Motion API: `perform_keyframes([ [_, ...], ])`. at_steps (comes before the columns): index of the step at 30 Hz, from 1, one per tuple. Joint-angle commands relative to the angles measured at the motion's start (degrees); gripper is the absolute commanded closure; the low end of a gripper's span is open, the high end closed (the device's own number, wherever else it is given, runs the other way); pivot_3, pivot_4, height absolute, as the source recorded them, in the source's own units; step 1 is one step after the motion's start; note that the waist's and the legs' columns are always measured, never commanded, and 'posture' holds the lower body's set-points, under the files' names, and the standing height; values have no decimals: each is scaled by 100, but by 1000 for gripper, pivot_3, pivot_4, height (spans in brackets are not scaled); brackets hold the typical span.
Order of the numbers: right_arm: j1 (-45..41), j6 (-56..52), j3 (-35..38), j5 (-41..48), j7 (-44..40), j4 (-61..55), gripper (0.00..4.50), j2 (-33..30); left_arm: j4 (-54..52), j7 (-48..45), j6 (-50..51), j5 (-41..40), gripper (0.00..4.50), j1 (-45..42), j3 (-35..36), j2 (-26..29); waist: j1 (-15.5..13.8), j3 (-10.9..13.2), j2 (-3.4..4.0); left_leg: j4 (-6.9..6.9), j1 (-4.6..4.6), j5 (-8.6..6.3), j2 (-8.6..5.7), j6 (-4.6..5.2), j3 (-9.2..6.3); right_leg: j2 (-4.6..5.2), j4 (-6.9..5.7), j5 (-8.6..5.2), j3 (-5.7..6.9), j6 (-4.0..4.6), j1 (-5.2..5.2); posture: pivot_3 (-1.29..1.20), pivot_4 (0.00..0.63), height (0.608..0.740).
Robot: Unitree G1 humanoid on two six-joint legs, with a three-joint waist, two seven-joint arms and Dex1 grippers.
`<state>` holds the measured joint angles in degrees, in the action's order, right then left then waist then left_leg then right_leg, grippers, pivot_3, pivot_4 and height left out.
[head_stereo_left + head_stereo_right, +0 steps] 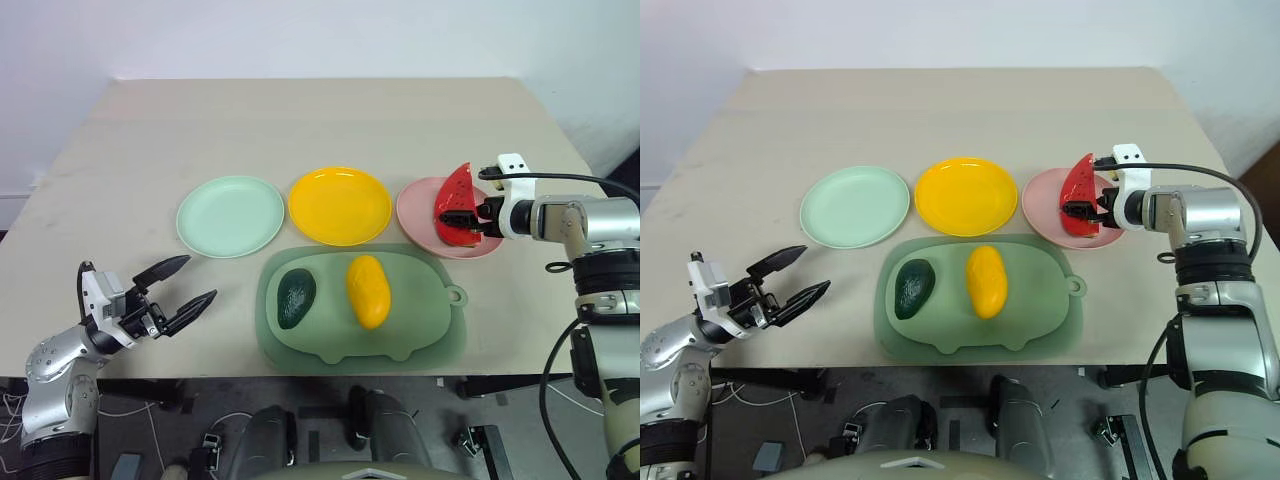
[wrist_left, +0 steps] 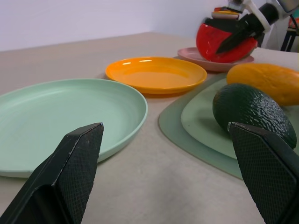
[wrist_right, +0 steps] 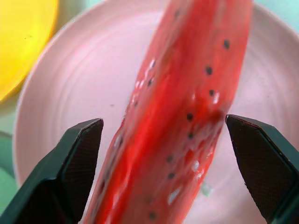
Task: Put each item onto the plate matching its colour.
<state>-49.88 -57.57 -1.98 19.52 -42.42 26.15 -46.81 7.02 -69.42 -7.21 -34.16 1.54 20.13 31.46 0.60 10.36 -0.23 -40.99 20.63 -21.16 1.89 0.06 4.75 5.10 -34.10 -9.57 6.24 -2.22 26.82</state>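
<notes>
The watermelon wedge (image 1: pixel 457 203) is stood on the pink plate (image 1: pixel 417 208), with the right gripper (image 3: pixel 168 140) spread open around it, its fingers clear of both flanks. A straight withdrawal is advised, so the wedge is not tipped. The avocado (image 1: pixel 296 296) and mango (image 1: pixel 368 289) are left on the mat (image 1: pixel 440 335); the left gripper (image 1: pixel 180 292) is held open over the tabletop (image 1: pixel 300 120).

Glossy plastic on a matt tabletop.
The yellow-orange plate (image 2: pixel 156 73) gleams, smooth plastic catching highlights; the mint green plate (image 2: pixel 60 116) and pale pink plate (image 3: pixel 84 88) look smooth, softer in sheen. The watermelon wedge (image 3: pixel 187 116) shines wet-glossy, the avocado (image 2: pixel 252 114) is pebbled and glossy, the mango (image 1: pixel 368 290) smooth, the table (image 1: pixel 300 120) matt beige.
</notes>
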Motion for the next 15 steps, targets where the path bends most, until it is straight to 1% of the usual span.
perform_keyframes([
  [1, 2, -476, 269, 291, -508, -1088, 37, -670, -138, 42, -88, 13, 0, -5, 28, 20, -9, 4, 7, 0, 1, 0, 0, 0, -1, 1, 0, 0, 0, 0, 1, 0, 150, 733],
  [3, 144, -813, 461, 560, -758, -1692, 37, -1053, -128, 47, -94, 5, 0, -5, 31, 32, -7, 4, 7, 1, 2, -1, 0, 1, -4, 1, 1, 0, 3, 0, 2, 0, 150, 733],
  [7, 382, -1534, 928, 1100, -1037, -2647, 37, -1627, -98, 36, -97, -1, 0, -16, 29, 58, 17, 4, 7, 0, -5, -1, 4, 1, -3, 1, 4, -1, 3, 0, -3, 0, 150, 733],
  [10, 597, -2037, 1230, 1580, -1187, -3338, 37, -1838, -47, 1, -99, 0, 0, -47, 24, 86, 11, 8, 14, 2, 0, -1, 5, 0, -3, 1, 4, -2, 2, 0, 4, 0, 150, 733],
  [12, 604, -2603, 1425, 1968, -1078, -3836, 37, -1648, 24, -35, -93, 7, 0, -110, 16, 118, 21, 8, 13, 2, -1, -1, 6, 0, -2, -1, 5, -2, 0, 0, 4, 0, 150, 733],
  [15, 582, -3409, 1599, 2575, -679, -4499, 37, -999, 106, -77, -80, 22, 0, -220, -13, 139, 16, 5, 8, 1, -4, -1, 9, 0, -2, -5, 3, -2, 0, 1, 3, 0, 150, 733],
])
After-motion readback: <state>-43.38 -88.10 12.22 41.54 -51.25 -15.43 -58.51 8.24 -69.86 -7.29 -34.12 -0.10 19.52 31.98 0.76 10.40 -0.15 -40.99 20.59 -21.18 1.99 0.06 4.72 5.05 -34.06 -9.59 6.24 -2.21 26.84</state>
